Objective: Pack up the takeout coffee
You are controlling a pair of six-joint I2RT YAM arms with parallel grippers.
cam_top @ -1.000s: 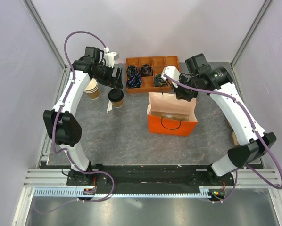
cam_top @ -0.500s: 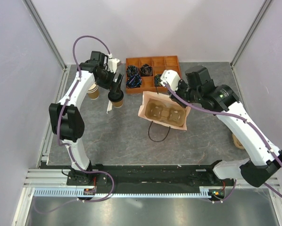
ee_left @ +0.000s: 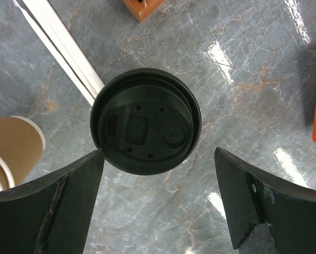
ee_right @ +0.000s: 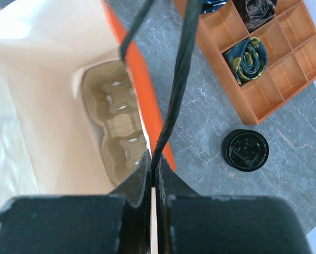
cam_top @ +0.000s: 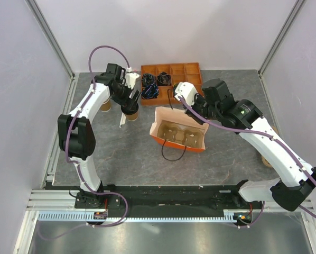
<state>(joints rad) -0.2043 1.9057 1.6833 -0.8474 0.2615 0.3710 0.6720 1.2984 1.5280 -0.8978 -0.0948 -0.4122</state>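
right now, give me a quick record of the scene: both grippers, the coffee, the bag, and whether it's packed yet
left gripper: open, over the takeout coffee, one finger on each side of its lid, no grip
right gripper: shut on the bag's black handle
takeout coffee: upright on the table, black lid on, near the stack of lidless cups
bag: orange, tilted, mouth open, cardboard cup carrier inside
packed: not yet, coffee is outside the bag
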